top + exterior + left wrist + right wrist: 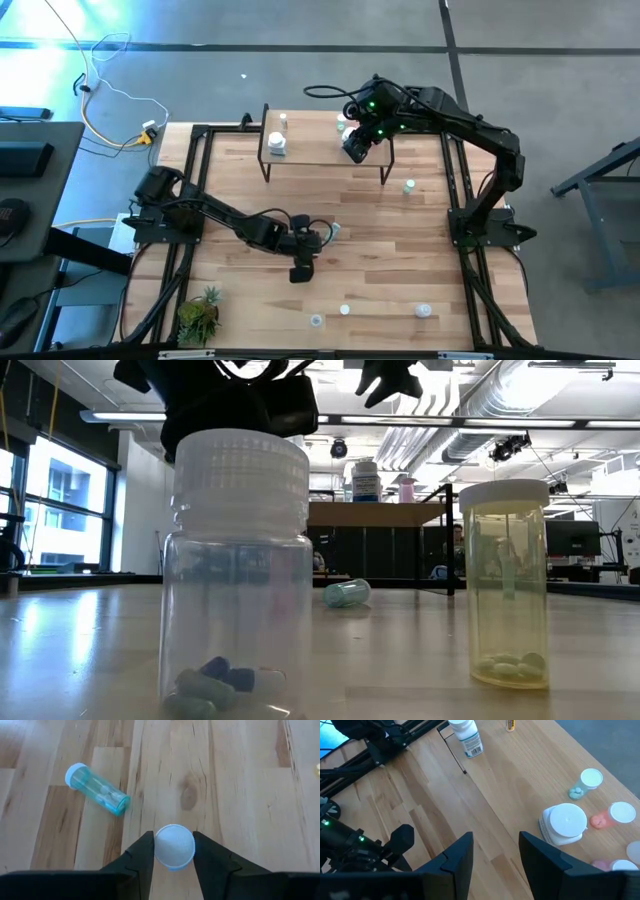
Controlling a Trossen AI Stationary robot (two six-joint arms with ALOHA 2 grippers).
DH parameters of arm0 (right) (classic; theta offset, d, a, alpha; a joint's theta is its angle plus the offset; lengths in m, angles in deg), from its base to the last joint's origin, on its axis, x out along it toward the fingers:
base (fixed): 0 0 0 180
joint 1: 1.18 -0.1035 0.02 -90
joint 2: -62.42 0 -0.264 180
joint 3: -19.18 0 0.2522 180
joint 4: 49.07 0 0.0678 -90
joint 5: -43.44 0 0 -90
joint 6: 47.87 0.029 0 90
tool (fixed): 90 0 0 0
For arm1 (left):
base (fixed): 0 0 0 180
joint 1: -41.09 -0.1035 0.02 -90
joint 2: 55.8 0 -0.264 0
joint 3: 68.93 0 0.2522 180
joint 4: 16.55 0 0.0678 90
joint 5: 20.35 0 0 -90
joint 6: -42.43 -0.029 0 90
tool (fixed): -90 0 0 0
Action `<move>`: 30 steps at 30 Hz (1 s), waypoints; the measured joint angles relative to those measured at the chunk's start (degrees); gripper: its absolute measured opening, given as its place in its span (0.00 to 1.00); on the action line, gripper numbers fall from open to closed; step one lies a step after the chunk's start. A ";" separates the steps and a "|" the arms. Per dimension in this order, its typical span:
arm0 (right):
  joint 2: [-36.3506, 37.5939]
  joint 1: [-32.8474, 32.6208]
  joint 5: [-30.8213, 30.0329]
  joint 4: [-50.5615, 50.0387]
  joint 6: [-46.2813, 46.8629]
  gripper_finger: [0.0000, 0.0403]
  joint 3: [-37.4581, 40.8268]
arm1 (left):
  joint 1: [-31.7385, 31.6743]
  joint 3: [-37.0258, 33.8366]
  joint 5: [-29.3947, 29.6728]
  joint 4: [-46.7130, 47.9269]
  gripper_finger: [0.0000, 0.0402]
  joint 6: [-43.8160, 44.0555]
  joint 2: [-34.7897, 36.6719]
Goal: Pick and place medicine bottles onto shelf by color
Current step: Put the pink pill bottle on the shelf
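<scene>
My left gripper [174, 851] is low over the middle of the table, shut on a small white-capped medicine bottle [174, 846] that stands upright on the wood. In the high view my left gripper [303, 252] hides that bottle. A teal medicine bottle [97, 789] lies on its side close by. My right gripper [495, 851] hangs open above the shelf [325, 150], holding nothing. On the shelf stand a labelled white bottle [467, 737], a wide white-capped one [564, 824], a teal one [585, 782] and a pink one [615, 815]. My left gripper pinches the bottle's round white cap [160, 845] between its two fingers, one on each side. The fingers slant down from the table's left side. The bottle stands upright, its body hidden beneath the cap.
Near the table's front edge stand a clear white-capped bottle [235, 560] holding blue and green pills and a yellowish one [505, 580]. A third bottle [345, 310] stands beside them and another [409, 186] right of the shelf. A green potted plant [200, 315] sits at the front left corner.
</scene>
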 joint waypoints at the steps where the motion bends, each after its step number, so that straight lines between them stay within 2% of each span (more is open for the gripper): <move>1: 0.00 0.00 0.01 -0.01 0.00 0.37 0.00 | 0.00 -0.02 -0.12 0.40 0.27 0.00 0.31; 11: -0.02 0.04 0.01 -0.20 0.17 0.37 -0.02 | -4.06 0.65 -0.14 1.37 0.27 -2.60 5.89; 30: -0.04 0.17 0.01 1.32 1.48 0.37 -0.02 | -22.19 0.72 0.25 5.08 0.27 -12.18 28.52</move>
